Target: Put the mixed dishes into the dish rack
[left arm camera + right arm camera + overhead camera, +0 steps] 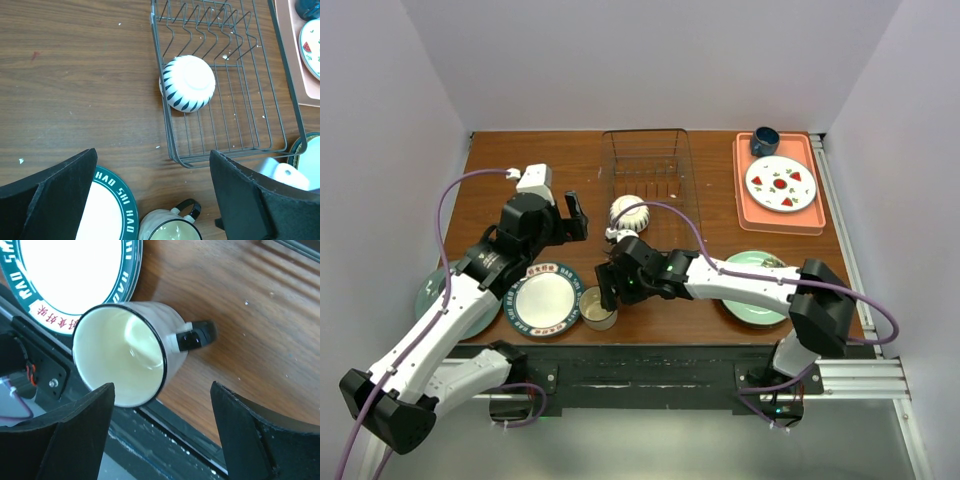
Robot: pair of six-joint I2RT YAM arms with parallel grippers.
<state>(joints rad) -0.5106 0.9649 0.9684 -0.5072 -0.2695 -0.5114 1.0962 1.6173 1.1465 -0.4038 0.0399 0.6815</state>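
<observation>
Just over the mug (125, 355), right pincer (161, 387) gapes wide, empty

Bright, even light falls from above, casting soft, short shadows under the arms on the brown wooden table (580, 170). In the right wrist view the wood shows a pale sheen at upper right. The centre of the round white plate with the dark-blue patterned rim (65, 270) is washed out, and the right gripper's (162, 387) black fingers (65, 440) look soft. The left wrist view is crisp.
</observation>
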